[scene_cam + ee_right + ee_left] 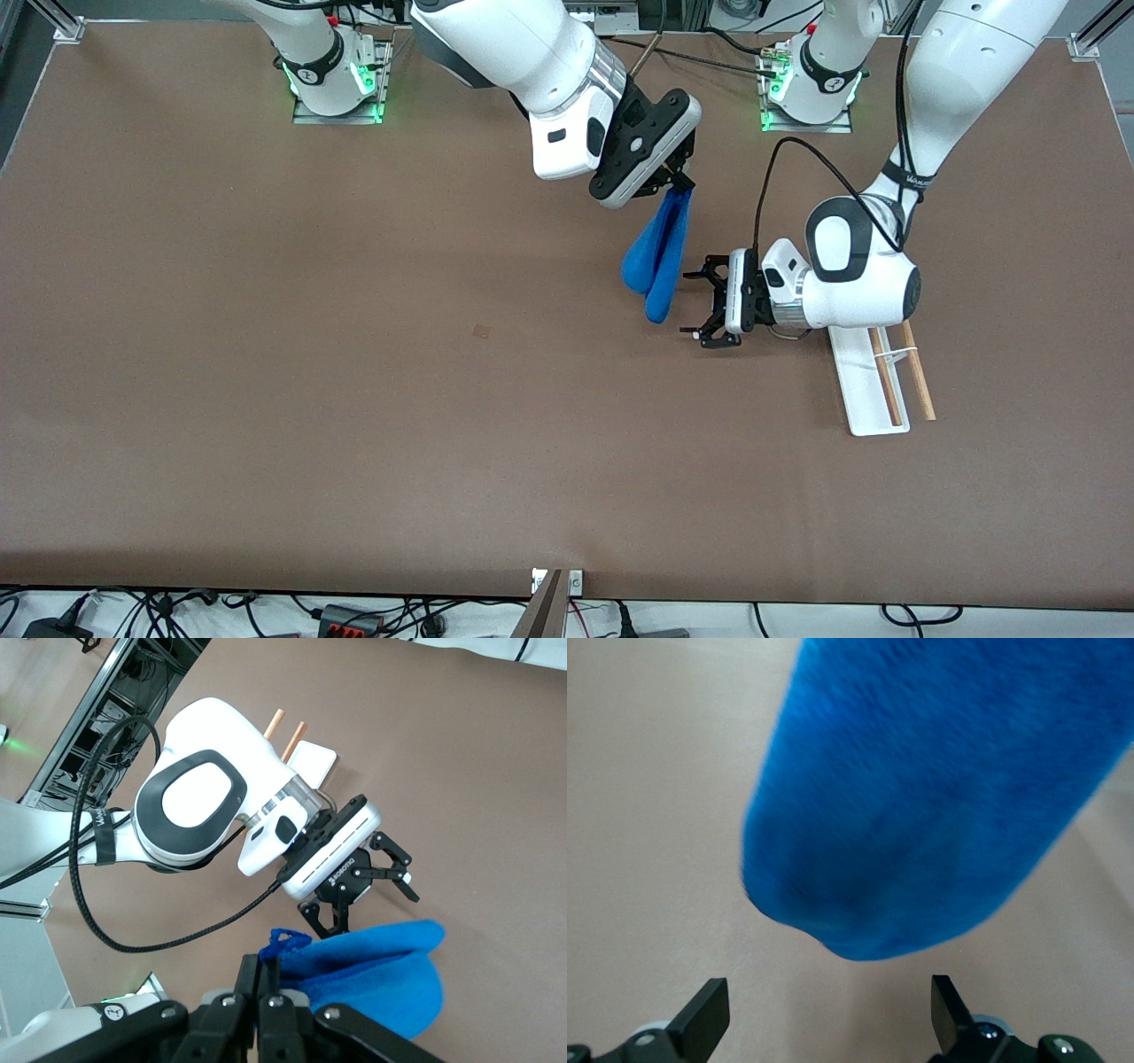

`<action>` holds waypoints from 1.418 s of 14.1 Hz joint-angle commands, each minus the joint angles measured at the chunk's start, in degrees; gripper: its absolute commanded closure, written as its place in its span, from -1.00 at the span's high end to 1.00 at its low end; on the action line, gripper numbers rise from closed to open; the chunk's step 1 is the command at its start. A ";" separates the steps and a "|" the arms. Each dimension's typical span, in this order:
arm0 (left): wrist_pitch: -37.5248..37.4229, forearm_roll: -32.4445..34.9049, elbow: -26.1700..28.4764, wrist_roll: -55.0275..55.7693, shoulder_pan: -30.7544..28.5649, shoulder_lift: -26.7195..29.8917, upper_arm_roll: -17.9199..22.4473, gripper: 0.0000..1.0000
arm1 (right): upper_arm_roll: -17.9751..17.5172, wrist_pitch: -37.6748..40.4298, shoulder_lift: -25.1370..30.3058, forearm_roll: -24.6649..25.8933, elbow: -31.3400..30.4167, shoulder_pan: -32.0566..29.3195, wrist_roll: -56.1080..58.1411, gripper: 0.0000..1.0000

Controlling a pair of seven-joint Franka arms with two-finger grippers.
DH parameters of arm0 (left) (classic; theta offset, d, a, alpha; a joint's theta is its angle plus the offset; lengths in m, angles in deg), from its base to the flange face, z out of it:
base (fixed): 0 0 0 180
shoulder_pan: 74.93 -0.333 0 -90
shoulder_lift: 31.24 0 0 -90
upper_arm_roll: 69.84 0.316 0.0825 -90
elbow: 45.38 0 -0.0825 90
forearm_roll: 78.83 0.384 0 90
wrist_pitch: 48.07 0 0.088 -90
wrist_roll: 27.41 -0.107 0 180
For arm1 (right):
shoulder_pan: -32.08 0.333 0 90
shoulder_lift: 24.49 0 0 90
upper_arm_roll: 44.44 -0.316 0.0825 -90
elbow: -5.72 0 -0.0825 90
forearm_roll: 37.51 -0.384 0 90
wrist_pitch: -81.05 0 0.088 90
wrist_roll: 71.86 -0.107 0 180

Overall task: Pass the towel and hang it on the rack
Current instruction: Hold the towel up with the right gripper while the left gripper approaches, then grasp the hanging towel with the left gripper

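The right gripper (680, 182) is clamped on the towel (657, 257), which hangs above the table (266, 399). The left gripper (700, 304), fingers apart, is just beside the towel, level with its low end. The rack (873, 390) stands on the table near the left arm's wrist, partly covered by it.

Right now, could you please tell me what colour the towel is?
The towel is bright blue, clearest in the front view, hanging from the right tool.

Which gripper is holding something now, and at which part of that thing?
The right gripper holds the towel pinched at its top corner by the loop tag; the towel hangs free. The left gripper, open beside it, holds nothing.
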 commanded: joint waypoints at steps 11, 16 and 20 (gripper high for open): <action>8.55 -9.40 0.51 0.46 4.22 -0.55 -2.69 -0.99 | 0.14 -0.82 0.34 1.29 -0.38 0.29 -1.30 -1.00; 10.04 -9.40 0.15 1.80 4.49 -0.63 -2.69 -0.99 | 0.06 -0.82 0.34 1.29 -0.38 0.29 -1.30 -1.00; 9.43 -9.14 0.15 1.62 3.17 0.15 -2.16 -0.99 | 0.14 -0.82 0.34 1.37 -0.38 0.29 -1.30 -1.00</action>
